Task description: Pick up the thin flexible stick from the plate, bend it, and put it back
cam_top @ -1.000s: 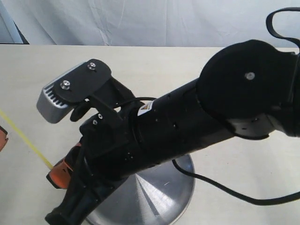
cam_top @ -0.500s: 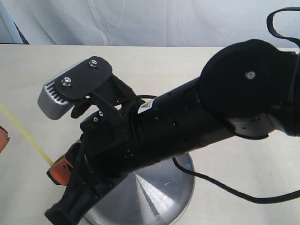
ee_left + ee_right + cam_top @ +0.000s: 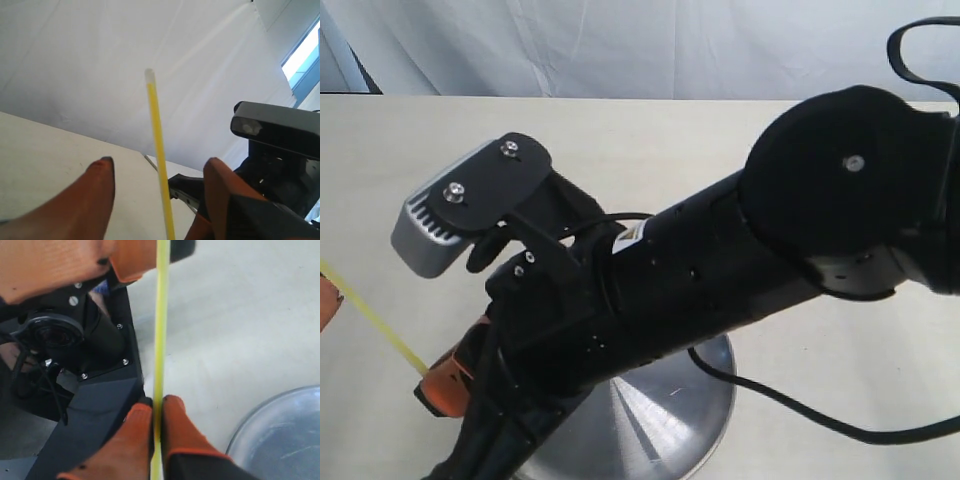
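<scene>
One step done: the thin flexible stick point(image 3: 161, 315) is off the plate point(image 3: 285, 440), held in the air beside it.
Right gripper point(image 3: 157, 407): clamped on the stick.
Left gripper point(image 3: 160, 162): fingers apart, the stick passing between them ungripped.
Left to do: bending (the stick is seen straight), then return to the plate.
Obstruction: much of the plate is hidden by the right arm point(image 3: 720, 270) in the exterior view.
Beyond: table point(image 3: 620, 130), white backdrop point(image 3: 620, 50).

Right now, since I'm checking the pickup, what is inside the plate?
The plate is bare where visible; the right gripper holds the thin flexible stick off it. The right arm covers the rest.
</scene>
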### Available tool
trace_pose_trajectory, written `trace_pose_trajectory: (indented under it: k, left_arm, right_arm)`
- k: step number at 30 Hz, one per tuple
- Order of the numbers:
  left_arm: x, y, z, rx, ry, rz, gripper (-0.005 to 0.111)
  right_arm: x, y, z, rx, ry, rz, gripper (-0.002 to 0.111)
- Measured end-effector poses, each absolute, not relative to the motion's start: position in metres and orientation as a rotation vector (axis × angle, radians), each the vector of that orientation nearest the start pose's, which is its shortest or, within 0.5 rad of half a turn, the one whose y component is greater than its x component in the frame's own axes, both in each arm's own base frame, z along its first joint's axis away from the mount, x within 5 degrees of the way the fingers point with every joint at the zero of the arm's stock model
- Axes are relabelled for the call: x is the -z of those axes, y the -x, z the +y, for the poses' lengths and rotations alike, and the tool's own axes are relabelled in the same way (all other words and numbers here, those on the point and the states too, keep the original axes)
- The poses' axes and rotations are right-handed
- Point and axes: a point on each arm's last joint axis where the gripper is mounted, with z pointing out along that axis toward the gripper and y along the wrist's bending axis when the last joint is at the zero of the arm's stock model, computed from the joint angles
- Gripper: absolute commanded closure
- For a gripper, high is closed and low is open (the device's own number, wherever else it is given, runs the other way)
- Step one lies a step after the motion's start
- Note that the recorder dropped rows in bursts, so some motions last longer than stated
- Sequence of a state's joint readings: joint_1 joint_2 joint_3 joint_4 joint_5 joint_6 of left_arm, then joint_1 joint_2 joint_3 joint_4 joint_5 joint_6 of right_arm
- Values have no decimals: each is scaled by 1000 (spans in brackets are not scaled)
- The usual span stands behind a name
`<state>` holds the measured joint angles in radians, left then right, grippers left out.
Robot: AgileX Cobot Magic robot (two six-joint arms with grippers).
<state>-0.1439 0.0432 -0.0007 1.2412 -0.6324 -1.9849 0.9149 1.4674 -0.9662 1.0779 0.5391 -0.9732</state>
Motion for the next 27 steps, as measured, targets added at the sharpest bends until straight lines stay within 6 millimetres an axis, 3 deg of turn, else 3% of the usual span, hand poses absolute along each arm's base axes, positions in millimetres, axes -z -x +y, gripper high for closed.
trace_pose_trajectory:
  k: [9, 11, 17, 21, 27]
  left_arm:
    - [-226, -34, -57, 1160, -88, 1456, 54]
    - [-227, -35, -56, 1167, -70, 1450, 59]
    - [-237, -34, -54, 1140, -76, 1408, 106]
    - [-248, -31, -54, 1093, -139, 1360, 106]
    - [-272, -25, -54, 996, -248, 1265, 106]
  right_arm:
    - [-276, -134, 283, -1049, 1349, 1980, 109]
    - [-276, -133, 283, -1050, 1352, 1979, 109]
    - [-276, -134, 283, -1047, 1351, 1976, 109]
    - [-278, -134, 283, -1058, 1326, 1977, 109]
    - [-296, -129, 276, -1097, 1276, 1932, 107]
